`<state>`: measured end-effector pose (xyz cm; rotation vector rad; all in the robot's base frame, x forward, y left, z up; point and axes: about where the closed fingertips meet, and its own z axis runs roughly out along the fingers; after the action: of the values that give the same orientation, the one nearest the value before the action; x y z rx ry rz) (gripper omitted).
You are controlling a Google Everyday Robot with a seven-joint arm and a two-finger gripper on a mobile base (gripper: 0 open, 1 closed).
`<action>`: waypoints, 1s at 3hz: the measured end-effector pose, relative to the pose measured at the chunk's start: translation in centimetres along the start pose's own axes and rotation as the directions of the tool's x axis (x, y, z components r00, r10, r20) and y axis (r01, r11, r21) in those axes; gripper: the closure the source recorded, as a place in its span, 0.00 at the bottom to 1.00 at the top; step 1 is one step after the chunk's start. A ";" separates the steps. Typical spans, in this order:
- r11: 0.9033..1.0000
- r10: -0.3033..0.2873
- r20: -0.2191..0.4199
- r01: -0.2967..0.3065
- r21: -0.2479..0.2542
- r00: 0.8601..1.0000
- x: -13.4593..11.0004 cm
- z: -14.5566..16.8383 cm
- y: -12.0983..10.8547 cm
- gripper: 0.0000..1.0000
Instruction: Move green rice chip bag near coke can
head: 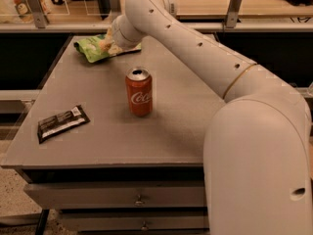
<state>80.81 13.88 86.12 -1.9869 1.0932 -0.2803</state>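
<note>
The green rice chip bag (91, 48) lies at the far left of the grey table (186, 111). The coke can (139, 91) stands upright near the table's middle, well in front of the bag. My gripper (110, 45) is at the bag's middle, low over it and touching or nearly touching it. The wrist and arm (195, 48) hide part of the bag.
A black-and-white wrapped bar (62, 123) lies at the table's front left. A railing with posts (234, 6) runs behind the table. My arm's large white body (259, 160) fills the right foreground. Drawers (139, 199) sit under the tabletop.
</note>
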 end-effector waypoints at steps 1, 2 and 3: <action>1.000 -0.002 0.005 0.002 0.000 1.000 -0.3 0.2 -0.1 0.53; 1.000 -0.001 0.015 0.001 -0.001 1.000 -0.7 0.6 0.0 0.48; 1.000 -0.002 0.018 0.003 -0.004 1.000 -0.8 0.8 0.1 0.47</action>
<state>80.65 14.92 85.68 -1.9910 1.0807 -0.2609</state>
